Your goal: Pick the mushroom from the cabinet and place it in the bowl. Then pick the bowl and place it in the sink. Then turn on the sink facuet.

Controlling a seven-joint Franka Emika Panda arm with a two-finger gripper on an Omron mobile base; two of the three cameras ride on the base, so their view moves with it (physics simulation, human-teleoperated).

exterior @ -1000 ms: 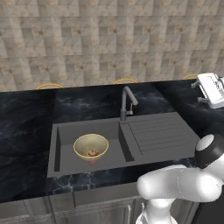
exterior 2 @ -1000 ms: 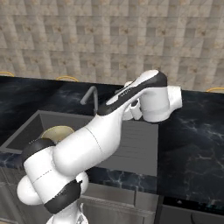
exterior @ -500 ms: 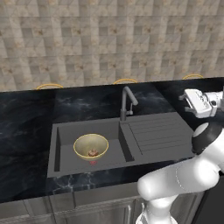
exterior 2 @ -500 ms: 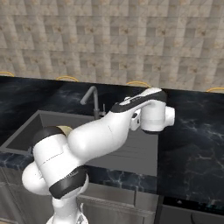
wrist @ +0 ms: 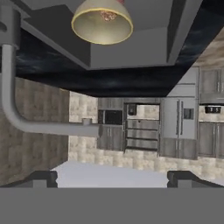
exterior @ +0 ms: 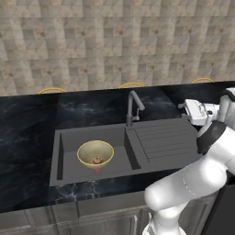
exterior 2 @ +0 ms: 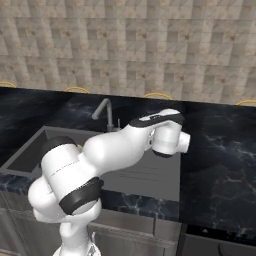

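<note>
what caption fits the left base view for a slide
Bowl holding the mushroom sits in the sink; open end effector hovers right of the faucet.

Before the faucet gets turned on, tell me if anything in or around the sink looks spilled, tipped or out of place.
Only a small red bit poking out under the front of the bowl stands out. The pale yellow-tan glossy bowl sits upright in the dark grey rectangular sink, with the small reddish-brown mushroom inside it. The grey curved faucet stands upright behind the basin, and the ribbed drainboard is bare. No spill shows.
</note>
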